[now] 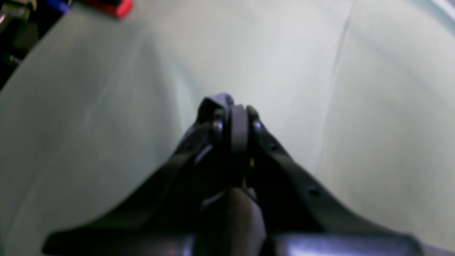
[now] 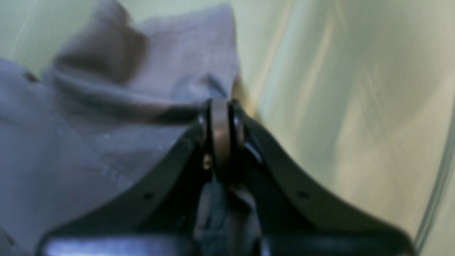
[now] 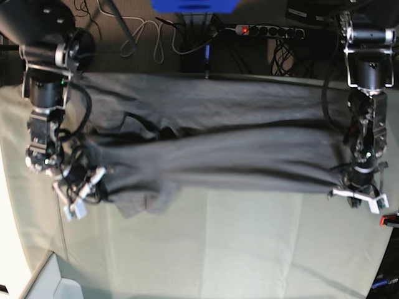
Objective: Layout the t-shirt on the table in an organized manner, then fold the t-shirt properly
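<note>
Base view: t-shirt [image 3: 218, 149] stretched crosswise over table [image 3: 249, 249], long axis side to side; left gripper [image 3: 360, 194] and right gripper [image 3: 84, 190] each clamped on one end.

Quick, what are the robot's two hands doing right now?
Left end effector: closed on the t-shirt.
Right end effector: closed on the t-shirt.

T-shirt [image 3: 218, 156]: dark grey cloth, matt, soft, fine woven texture up close, rumpled into long folds.
Tabletop [image 3: 249, 243]: covered in pale grey-green cloth, matt, smooth with faint creases.
Right gripper [image 2: 220, 106]: black plastic jaws, dull sheen, small brass-coloured screw.
Left gripper [image 1: 233, 110]: same black plastic, slightly glossy.
Clamp [image 1: 113, 7]: red plastic, shiny.
</note>
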`<state>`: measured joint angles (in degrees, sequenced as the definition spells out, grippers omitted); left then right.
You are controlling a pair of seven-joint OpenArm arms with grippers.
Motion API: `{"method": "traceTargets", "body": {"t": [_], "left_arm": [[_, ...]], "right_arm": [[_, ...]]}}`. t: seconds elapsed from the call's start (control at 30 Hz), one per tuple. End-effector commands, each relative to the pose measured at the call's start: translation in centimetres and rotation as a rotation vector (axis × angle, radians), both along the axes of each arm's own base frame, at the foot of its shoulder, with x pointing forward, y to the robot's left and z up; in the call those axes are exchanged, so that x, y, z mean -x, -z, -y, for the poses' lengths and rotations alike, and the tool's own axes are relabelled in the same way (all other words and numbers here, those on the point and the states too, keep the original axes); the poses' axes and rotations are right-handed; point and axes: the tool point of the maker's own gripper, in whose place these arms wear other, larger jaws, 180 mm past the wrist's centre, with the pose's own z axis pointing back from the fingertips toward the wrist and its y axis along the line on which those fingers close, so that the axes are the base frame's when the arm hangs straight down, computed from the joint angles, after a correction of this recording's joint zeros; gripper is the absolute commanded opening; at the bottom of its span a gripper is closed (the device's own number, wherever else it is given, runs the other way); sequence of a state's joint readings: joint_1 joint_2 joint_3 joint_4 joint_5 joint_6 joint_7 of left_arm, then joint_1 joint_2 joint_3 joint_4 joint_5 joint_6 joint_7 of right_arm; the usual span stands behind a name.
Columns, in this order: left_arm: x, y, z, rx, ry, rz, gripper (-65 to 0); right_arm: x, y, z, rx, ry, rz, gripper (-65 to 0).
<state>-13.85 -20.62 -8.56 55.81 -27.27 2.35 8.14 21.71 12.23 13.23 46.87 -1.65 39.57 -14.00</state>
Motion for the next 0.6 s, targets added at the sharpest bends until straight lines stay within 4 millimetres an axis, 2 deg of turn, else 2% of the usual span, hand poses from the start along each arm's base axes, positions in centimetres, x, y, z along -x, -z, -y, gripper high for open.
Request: {"method": "traceTargets", "body": {"t": [0.0, 0.13, 0.3, 0.37, 0.5, 0.57], "left_arm": [[-1.6, -3.1, -0.9, -0.029, -0.006, 0.082, -64.8], [-3.4, -5.5, -0.9, -0.029, -0.007, 0.135, -64.8], [-4.7, -7.3, -0.7, -0.023, -0.006, 0.177, -64.8], [-4.9, -7.5, -0.7, -0.023, -0.006, 0.182, -64.8], [-5.0, -7.8, -0.6, -0.025, -0.003, 0.190, -64.8], [-5.0, -7.9, -0.6, -0.025, -0.003, 0.192, -64.8]], "right_arm": [[-2.2, -2.9, 0.6, -0.006, 0.006, 0.086, -65.0], [-4.3, -5.3, 0.6, -0.006, 0.006, 0.140, -65.0], [-6.1, -7.7, 0.6, -0.004, 0.005, 0.187, -65.0], [-6.4, -8.1, 0.6, -0.003, 0.005, 0.196, -65.0], [-6.9, -10.3, 1.4, 0.006, 0.026, 0.260, -65.0], [-6.6, -10.3, 1.4, 0.009, 0.029, 0.264, -65.0]]}}
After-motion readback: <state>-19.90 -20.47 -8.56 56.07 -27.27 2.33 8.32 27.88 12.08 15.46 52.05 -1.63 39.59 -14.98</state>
